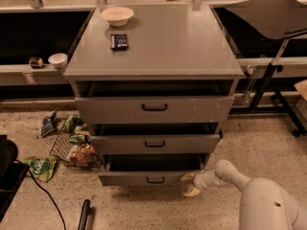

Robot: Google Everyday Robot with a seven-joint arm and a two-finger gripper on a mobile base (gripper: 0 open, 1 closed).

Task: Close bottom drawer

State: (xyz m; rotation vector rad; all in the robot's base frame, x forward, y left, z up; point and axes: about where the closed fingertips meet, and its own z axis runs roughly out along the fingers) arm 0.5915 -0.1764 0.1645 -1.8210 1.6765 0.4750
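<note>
The grey cabinet [153,56] has three drawers, all partly pulled out. The bottom drawer [144,178] is the lowest, with a slim front panel and a small black handle [155,179]; it stands out a short way. My gripper [190,183] is at the right end of that drawer's front, its pale fingers [193,191] spread open, one touching the panel's right edge. It holds nothing. The white arm [240,183] comes in from the lower right.
A white bowl [117,15] and a dark packet [119,41] lie on the cabinet top. A wire basket [76,150] and snack bags [42,166] lie on the floor at the left. A black cable [45,195] and a black table [268,13] are nearby.
</note>
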